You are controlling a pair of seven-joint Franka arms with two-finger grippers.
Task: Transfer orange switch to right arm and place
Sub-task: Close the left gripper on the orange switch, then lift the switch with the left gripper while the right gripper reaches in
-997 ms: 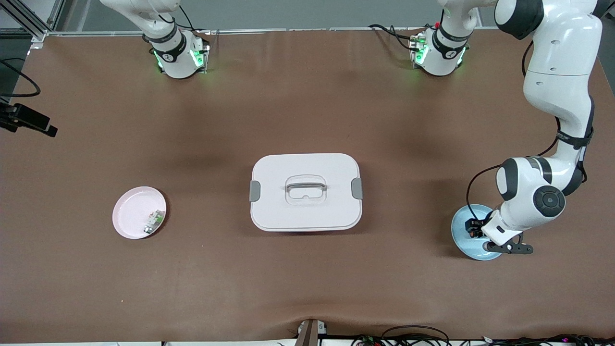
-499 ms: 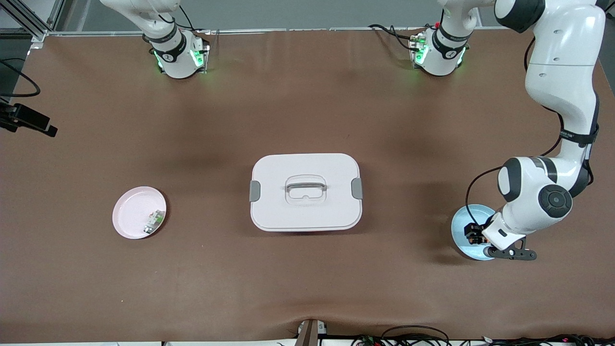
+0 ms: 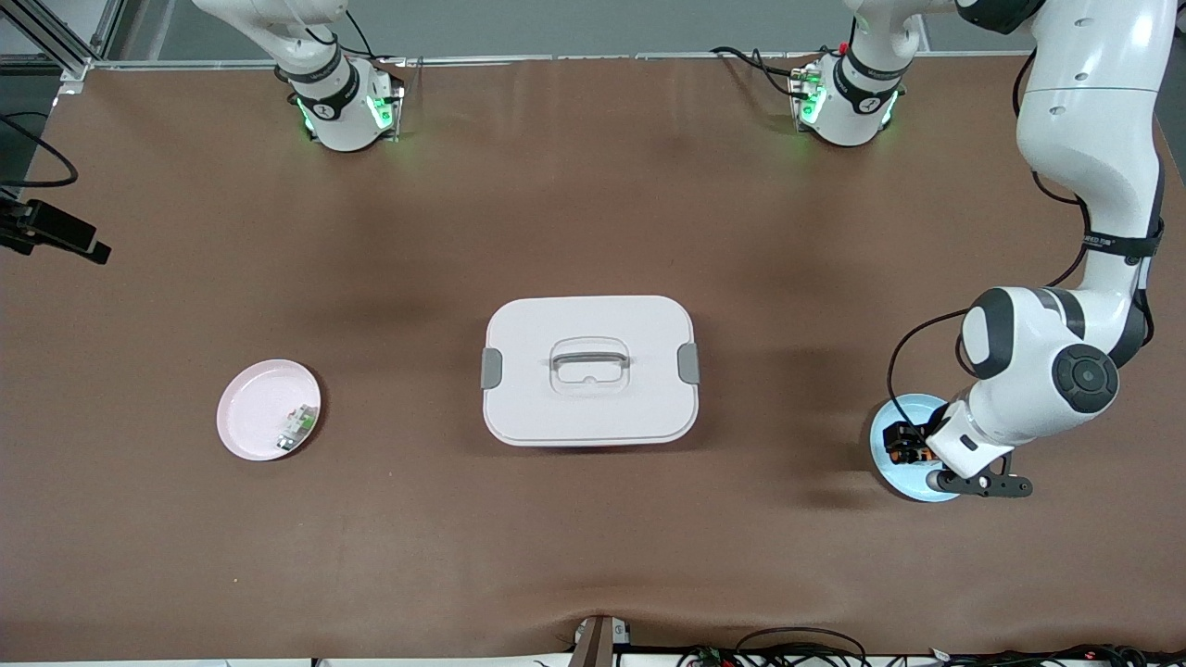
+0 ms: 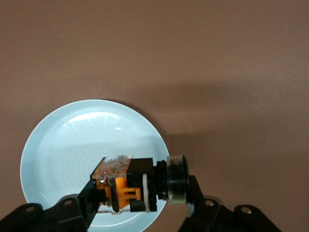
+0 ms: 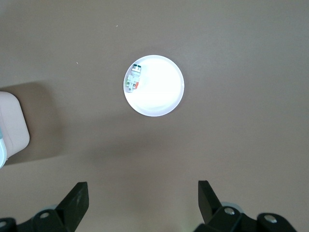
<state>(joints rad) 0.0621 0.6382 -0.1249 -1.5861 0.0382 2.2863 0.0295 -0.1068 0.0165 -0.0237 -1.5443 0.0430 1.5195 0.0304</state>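
The orange switch (image 4: 126, 185), a small black part with an orange body and a round cap, is clamped lengthwise in my left gripper (image 4: 140, 191). It hangs just above the light-blue plate (image 4: 87, 140), over the plate's edge. In the front view the switch (image 3: 903, 455) and the left gripper (image 3: 906, 456) sit over that plate (image 3: 891, 419) at the left arm's end of the table. My right gripper (image 5: 143, 198) is open and holds nothing, high over the table near the pink plate (image 5: 161, 94). Its hand is at the left edge of the front view.
A white lidded box (image 3: 589, 371) with a handle stands mid-table; its corner (image 5: 12, 125) shows in the right wrist view. The pink plate (image 3: 255, 408) at the right arm's end holds a small white-and-green part (image 3: 298, 426), which also shows as the part (image 5: 133, 77) in the right wrist view.
The left arm has risen a little and shifted slightly over the light-blue plate, still shut on the switch. The right gripper stays open; nothing else has moved.
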